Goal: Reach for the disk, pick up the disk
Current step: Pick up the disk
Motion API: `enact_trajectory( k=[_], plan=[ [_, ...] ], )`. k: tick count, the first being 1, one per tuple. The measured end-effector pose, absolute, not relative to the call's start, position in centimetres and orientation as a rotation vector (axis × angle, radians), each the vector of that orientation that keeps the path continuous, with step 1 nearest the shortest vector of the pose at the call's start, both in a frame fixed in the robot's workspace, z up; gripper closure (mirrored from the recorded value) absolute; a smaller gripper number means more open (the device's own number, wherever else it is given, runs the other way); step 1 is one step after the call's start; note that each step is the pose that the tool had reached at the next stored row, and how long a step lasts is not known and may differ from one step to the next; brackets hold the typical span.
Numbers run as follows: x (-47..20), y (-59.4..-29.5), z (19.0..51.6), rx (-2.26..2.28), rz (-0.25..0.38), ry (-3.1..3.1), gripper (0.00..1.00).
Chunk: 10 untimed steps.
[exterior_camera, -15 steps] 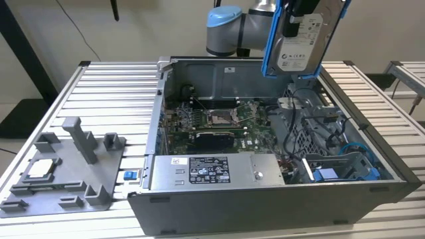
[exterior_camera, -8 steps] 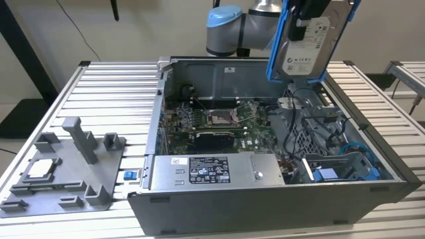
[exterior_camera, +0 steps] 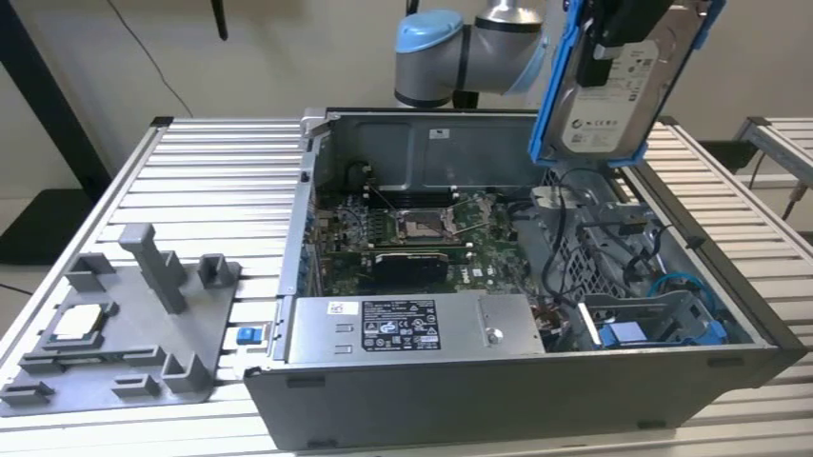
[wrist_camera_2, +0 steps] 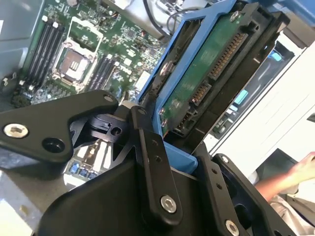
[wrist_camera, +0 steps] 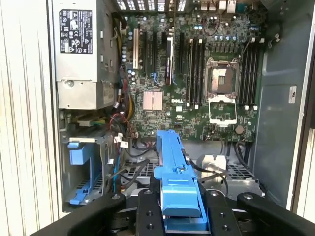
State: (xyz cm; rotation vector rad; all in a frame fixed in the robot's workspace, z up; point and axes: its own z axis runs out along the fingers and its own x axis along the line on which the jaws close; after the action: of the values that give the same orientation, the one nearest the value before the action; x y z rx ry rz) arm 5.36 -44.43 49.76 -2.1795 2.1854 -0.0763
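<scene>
Claw (wrist_camera: 179,209) grips disk (exterior_camera: 619,81) above slatted table (exterior_camera: 209,181).

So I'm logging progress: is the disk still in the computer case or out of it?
Out. The disk hangs upright above the open computer case, clamped by the gripper on its blue rail.

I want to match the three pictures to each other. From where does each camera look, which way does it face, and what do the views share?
Exterior view: off the arm, above the table, looking down into the open computer case; the arm holds the disk high.
First wrist view: on the arm, facing down at the motherboard; gripper on the disk's blue rail.
Second wrist view: on the arm, close to the disk's underside; gripper links in front.
Shared: disk and motherboard.
</scene>
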Motion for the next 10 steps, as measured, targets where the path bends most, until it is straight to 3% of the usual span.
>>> enact_trajectory(
  k=[10],
  plan=[
    [5.9, -47.3, 49.7, -2.181, -0.072, 2.188, 1.00]
  ],
)
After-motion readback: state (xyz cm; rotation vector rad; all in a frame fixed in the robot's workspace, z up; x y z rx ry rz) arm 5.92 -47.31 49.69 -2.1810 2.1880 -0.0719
